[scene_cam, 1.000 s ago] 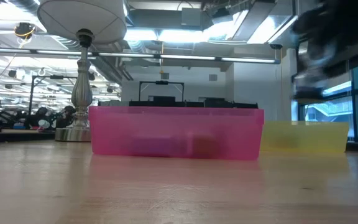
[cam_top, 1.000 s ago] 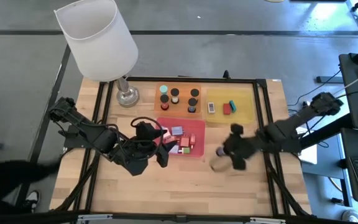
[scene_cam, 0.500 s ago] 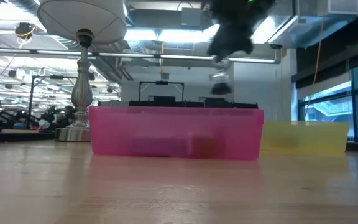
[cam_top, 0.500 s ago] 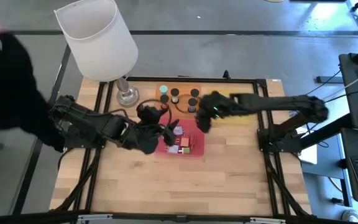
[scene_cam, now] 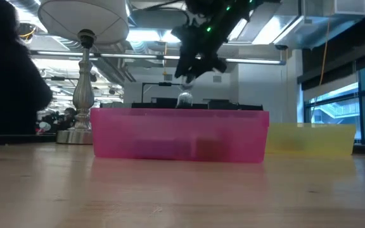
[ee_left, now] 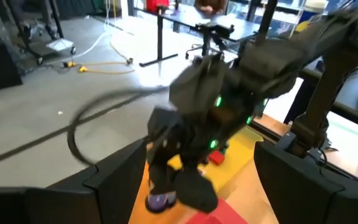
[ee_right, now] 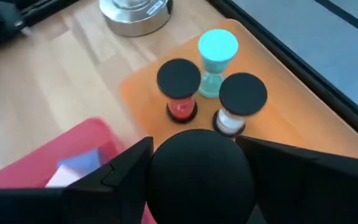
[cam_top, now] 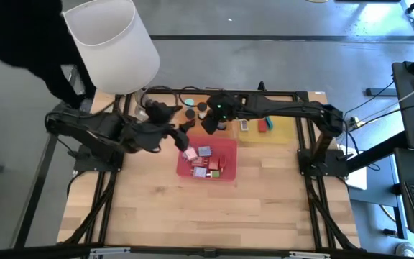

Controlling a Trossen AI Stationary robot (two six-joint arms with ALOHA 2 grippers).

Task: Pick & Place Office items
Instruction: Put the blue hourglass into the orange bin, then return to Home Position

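Note:
My right gripper (cam_top: 210, 124) hovers over the near edge of the orange tray (cam_top: 192, 103), shut on a short black-capped cylinder (ee_right: 201, 171). In the low view that cylinder (scene_cam: 184, 98) hangs below the gripper (scene_cam: 192, 69), above the red tray (scene_cam: 179, 134). Standing on the orange tray are a teal-capped piece (ee_right: 217, 46) and several black-capped ones (ee_right: 179, 81) (ee_right: 242, 93). Small blocks (cam_top: 207, 164) lie in the red tray (cam_top: 227, 151). My left gripper (cam_top: 177, 131) is open and holds nothing, left of the right gripper, which it faces (ee_left: 210, 124). My right gripper pinches the cylinder between its two fingers (ee_right: 126, 177), which stand on either side of its round black end cap (ee_right: 201, 155). The fingers slant down from the table's right and far side. The cylinder is lifted clear, hanging below the fingers.
The yellow tray (cam_top: 284, 124) at the back right holds red and green blocks and a white rectangle. A white-shaded lamp (cam_top: 113, 43) stands at the far left, its base (ee_right: 132, 9) beside the orange tray. A person's dark sleeve (cam_top: 34, 36) reaches in there. Bare wood (cam_top: 207, 216) lies toward the near edge.
My right gripper has swept from the table's near right toward the far left, carrying the cylinder over to the orange tray. My left gripper has drawn back from the red tray toward the far edge and risen. The person at the left has moved in closer.

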